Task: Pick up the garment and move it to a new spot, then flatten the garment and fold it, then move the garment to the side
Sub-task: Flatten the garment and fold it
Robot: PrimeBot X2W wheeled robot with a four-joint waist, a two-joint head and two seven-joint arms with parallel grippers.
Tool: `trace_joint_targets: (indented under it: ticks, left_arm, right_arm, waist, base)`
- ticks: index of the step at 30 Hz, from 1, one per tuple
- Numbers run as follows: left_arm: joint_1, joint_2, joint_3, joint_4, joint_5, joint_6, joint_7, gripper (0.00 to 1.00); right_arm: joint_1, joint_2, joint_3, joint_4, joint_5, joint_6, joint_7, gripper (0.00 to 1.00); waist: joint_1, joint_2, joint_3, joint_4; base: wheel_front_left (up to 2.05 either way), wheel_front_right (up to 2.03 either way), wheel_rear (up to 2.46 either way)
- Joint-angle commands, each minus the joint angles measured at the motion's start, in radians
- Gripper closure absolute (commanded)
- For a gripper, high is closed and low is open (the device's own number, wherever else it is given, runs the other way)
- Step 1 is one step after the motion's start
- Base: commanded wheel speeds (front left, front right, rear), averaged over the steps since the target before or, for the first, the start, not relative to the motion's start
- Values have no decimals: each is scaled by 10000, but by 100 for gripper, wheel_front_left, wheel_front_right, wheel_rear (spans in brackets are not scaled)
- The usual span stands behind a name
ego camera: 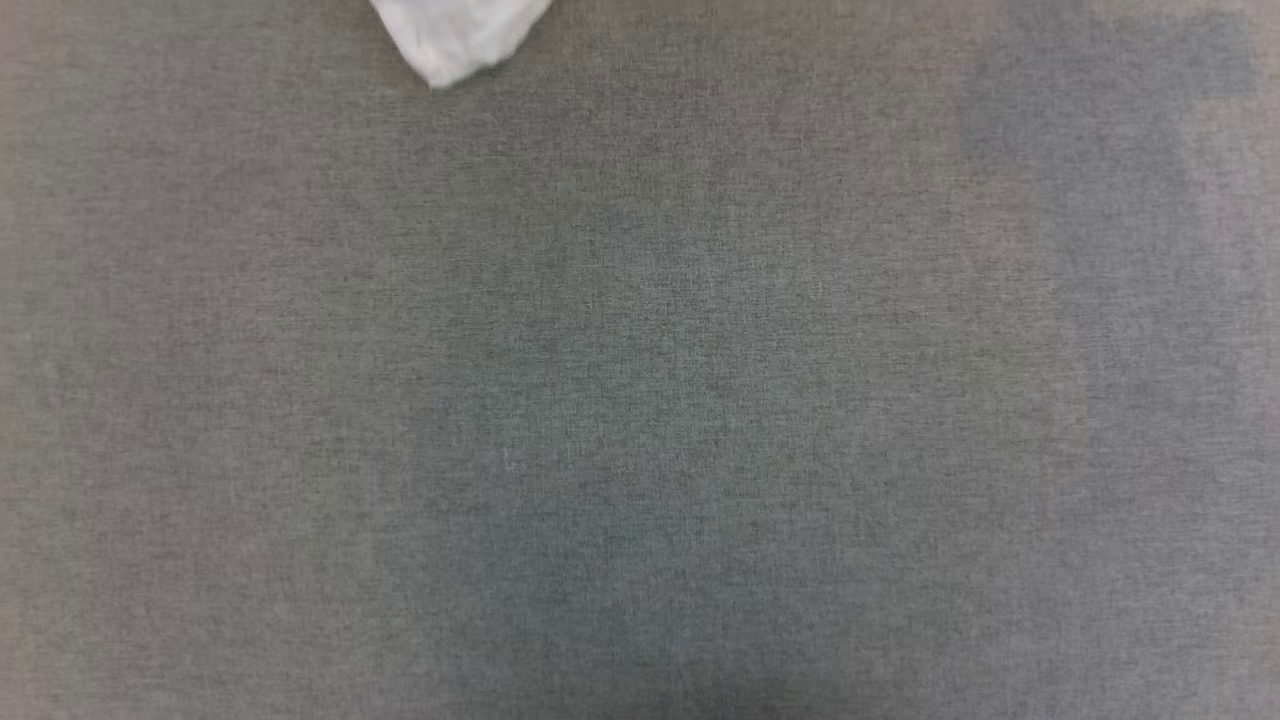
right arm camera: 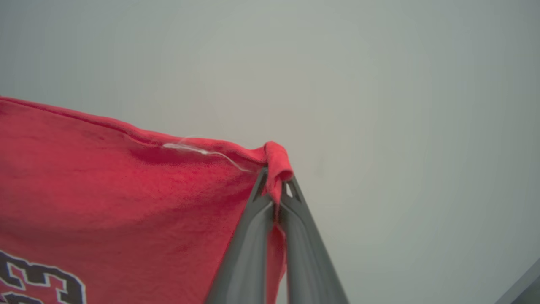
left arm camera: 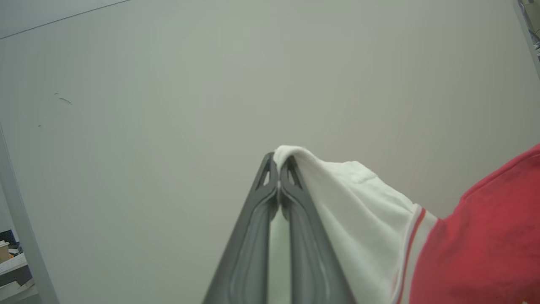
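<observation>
At our left gripper (left arm camera: pixel 278 164), the fingers are pressed together on a white sleeve of the shirt (left arm camera: pixel 485 236). Our right gripper (right arm camera: pixel 276 179) pinches its red edge. Beyond both stands a pale wall (left arm camera: pixel 168 105). From the head, a white tip of the shirt shows at the far edge of the grey cloth surface (ego camera: pixel 640 400).

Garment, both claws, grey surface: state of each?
garment: held up in the air, gripped at two points.
left claw: shut on the white sleeve.
right claw: shut on a red edge of the garment.
grey surface: flat and smooth.
</observation>
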State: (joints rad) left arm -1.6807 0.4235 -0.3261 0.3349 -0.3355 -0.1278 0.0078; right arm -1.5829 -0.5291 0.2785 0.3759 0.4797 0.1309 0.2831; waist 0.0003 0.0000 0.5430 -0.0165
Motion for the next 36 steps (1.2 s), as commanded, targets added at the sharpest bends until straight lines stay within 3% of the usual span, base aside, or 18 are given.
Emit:
trace_joint_targets:
  ticks: [1,9,16,30,36]
  left_arm:
    - [-581,117,-82,321,17,-26,-178,100]
    - [-2288,302,-833,1992,-242,-27,-859,100]
    - [-1719,285,-1170,2738,-778,-28,-1422,100]
    - [2355,693,-1565,2424,-1552,5,-2443,100]
    - [5216,1018,-1370,1166,-1854,480,-2635,100]
  right_arm:
    - [-541,113,95,329,-148,-2,-240,100]
    - [-2264,510,1003,1835,-305,-2,-1132,100]
    - [-2171,670,1898,2838,106,-2,-1710,100]
    - [800,559,3841,2751,1674,-2,-2532,100]
    - [2369,145,4629,2428,2394,-2,-2845,100]
  waist:
    - [-3,0,663,-116]
    - [-3,0,1071,-114]
    - [-3,0,1294,-4]
    - [-3,0,572,125]
    - [-3,0,-219,143]
  base:
    - [0,0,0]
    - [0,0,0]
    - [0,0,0]
    - [0,0,0]
    - [0,0,0]
